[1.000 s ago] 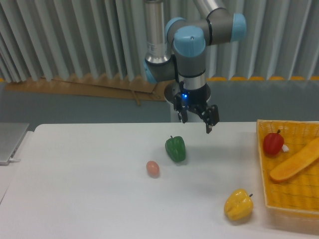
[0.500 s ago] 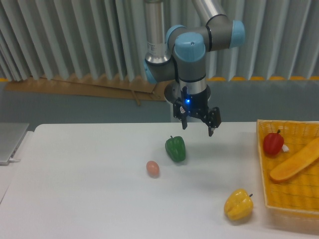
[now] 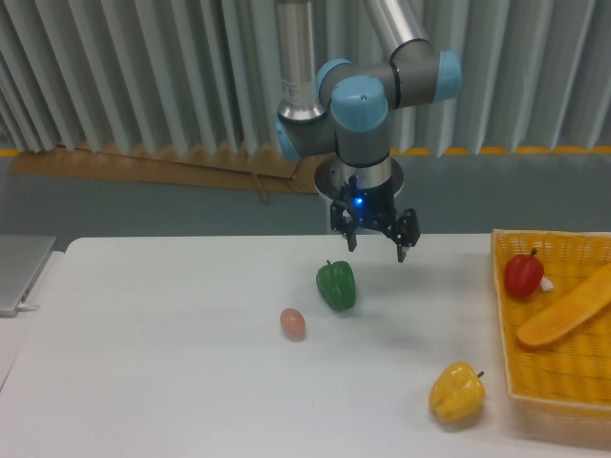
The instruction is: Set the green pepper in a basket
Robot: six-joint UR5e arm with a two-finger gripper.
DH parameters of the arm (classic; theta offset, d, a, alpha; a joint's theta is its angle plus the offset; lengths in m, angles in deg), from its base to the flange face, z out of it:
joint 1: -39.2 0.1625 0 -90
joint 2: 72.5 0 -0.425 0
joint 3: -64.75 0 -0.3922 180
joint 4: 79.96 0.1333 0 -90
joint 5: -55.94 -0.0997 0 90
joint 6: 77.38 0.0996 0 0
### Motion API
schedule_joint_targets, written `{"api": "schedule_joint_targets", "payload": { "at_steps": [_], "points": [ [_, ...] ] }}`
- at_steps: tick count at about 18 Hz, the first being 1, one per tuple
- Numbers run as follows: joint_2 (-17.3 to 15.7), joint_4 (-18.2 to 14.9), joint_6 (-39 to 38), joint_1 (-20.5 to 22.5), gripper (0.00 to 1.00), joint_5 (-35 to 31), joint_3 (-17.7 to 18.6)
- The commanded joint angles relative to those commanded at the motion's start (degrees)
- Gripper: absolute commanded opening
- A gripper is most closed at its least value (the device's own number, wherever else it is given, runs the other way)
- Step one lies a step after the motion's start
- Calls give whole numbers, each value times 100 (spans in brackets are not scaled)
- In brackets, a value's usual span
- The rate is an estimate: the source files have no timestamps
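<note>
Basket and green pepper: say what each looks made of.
Basket: woven wicker or the like, yellow-orange and matte; the crossing weave shows on wall and rim. Green pepper: smooth, glossy dark-green skin with highlights; real or plastic, I cannot tell.

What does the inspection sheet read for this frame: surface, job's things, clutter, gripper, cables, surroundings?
Surface: white table, no spills seen.
Job's things: green pepper lying on its side on the table, untouched; basket at the right edge, cut off by the frame.
Clutter: yellow bell pepper on the table by the basket; small pinkish egg-shaped item left of the green pepper; red pepper and a long orange vegetable in the basket.
Gripper: gripper open, empty, fingers pointing down, above and right of the green pepper.
Cables: nothing seen.
Surroundings: grey slatted wall; wooden boards behind the table; grey flat object at far left.
</note>
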Motion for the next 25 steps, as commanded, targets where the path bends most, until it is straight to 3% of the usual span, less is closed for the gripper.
{"api": "schedule_joint_targets", "payload": {
  "at_steps": [8, 14, 23, 25],
  "points": [
    [150, 9, -299, -272, 100, -52, 53],
    [633, 17, -826, -773, 100, -580, -35],
    [633, 26, -835, -712, 100, -545, -44],
    [642, 218, -1053, -563, 100, -501, -61]
  ]
}}
